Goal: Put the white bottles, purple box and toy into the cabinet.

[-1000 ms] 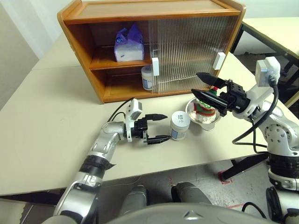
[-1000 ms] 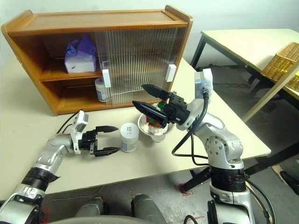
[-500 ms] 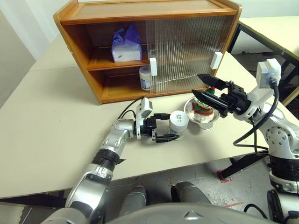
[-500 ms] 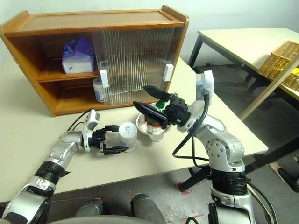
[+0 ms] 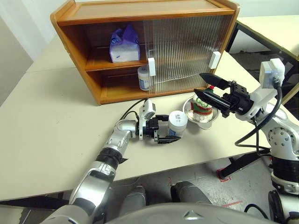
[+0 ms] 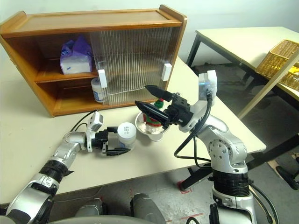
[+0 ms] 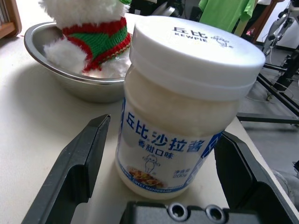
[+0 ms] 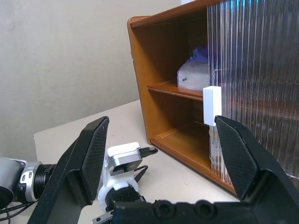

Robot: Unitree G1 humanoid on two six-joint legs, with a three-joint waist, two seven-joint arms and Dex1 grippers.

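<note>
Pale desk (image 5: 56, 116) carried the upright white bottle (image 5: 177, 123) squarely between the left gripper's (image 5: 167, 128) wide-open fingers (image 7: 77, 170), nothing gripped yet; right gripper (image 5: 205, 88), open and empty, hung farther off above the toy (image 5: 203, 106).

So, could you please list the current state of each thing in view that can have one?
Left gripper: open, fingers either side of the white bottle on the table, not yet closed on it.
White bottle on the table: upright, lid on.
Right gripper: open, above the toy.
Toy: in the metal bowl.
Purple box: on the cabinet's upper shelf.
Second white bottle: on the lower shelf.
Cabinet: left side open.
</note>
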